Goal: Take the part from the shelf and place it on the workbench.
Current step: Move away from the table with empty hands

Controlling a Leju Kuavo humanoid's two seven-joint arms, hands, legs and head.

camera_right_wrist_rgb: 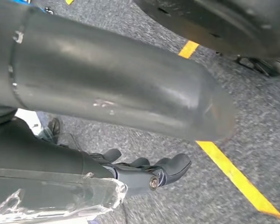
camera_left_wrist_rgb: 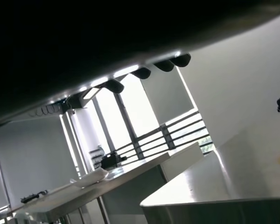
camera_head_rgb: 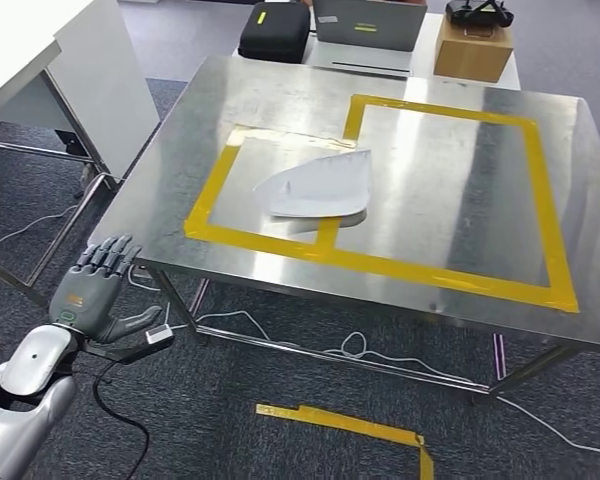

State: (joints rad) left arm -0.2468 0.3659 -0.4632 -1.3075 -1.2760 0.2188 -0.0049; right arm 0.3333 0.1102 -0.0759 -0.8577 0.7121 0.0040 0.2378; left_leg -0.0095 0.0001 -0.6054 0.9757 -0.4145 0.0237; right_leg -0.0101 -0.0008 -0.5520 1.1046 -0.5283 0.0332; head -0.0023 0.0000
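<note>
I see the white part (camera_head_rgb: 316, 186) lying on the workbench (camera_head_rgb: 440, 150), my left hand (camera_head_rgb: 97, 290) spread empty, right hand (camera_right_wrist_rgb: 145, 170) fingers loose, holding nothing.

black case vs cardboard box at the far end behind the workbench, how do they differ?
Colour: the black case is dark with a small yellow label; the cardboard box is plain brown.
Shape: the case has rounded corners and sits low; the box is square-edged and taller.
Load: a black object lies on the box; nothing lies on the case.
Shared: both stand on the table behind the workbench, flanking a grey laptop.
</note>
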